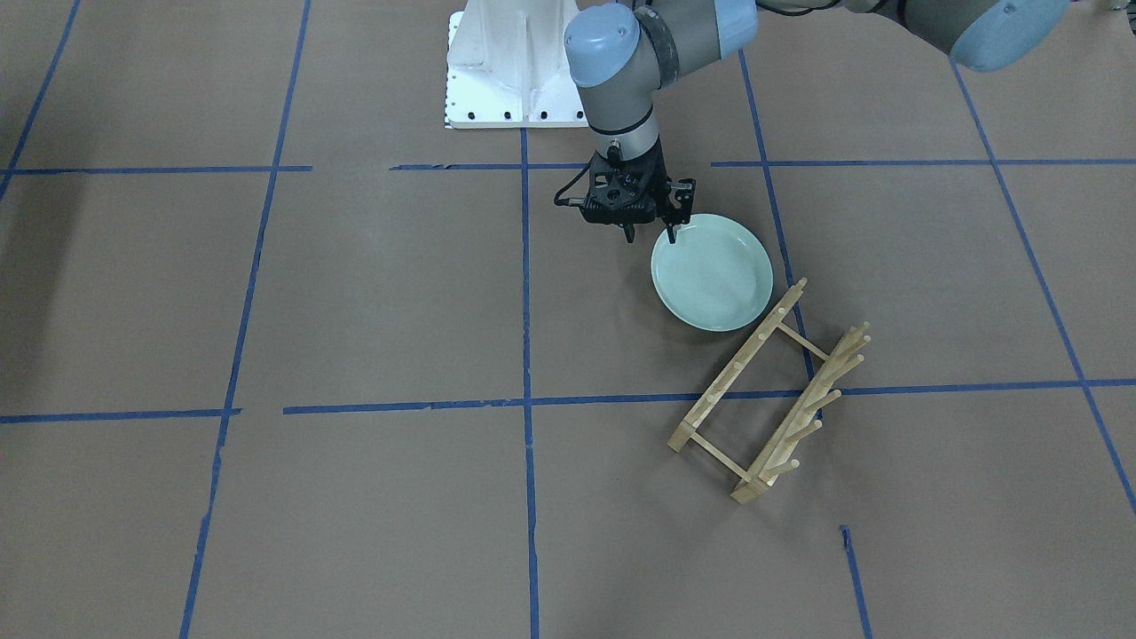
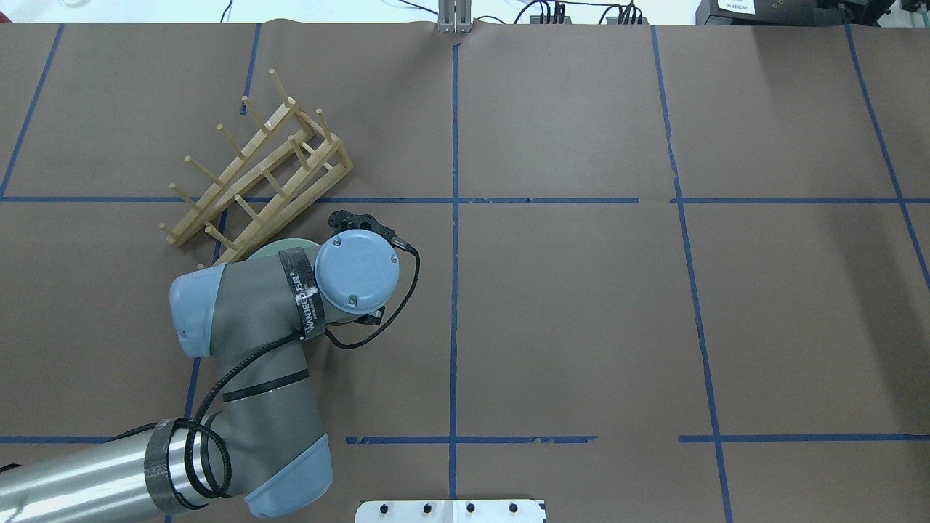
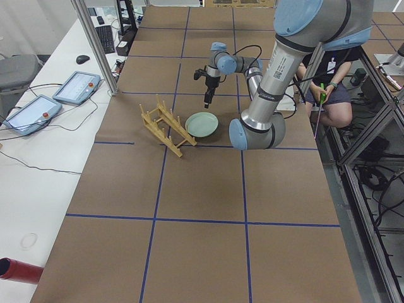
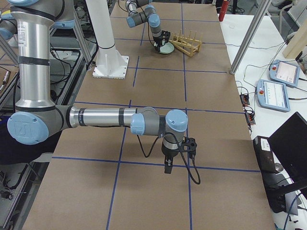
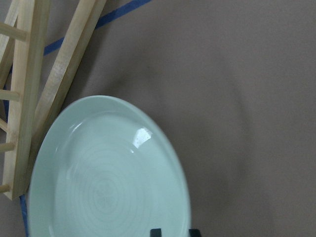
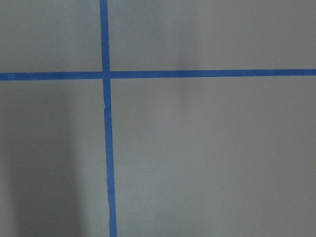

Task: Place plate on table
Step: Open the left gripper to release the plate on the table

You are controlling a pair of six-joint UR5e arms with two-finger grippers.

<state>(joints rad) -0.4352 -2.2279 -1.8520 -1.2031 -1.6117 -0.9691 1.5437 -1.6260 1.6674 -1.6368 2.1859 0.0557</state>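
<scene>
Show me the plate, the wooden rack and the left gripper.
plate [image 1: 712, 272]: front-facing view, centre of its well.
wooden rack [image 1: 741, 361]: front-facing view, its long rail.
left gripper [image 1: 650, 232]: front-facing view, between its fingertips.

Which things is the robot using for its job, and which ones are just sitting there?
For the job:
- the plate, lying flat
- the table it lies on
- the left gripper, open at the plate's rim

Just lying about:
- the wooden rack, beside the plate
- the right gripper, far off over bare table
</scene>
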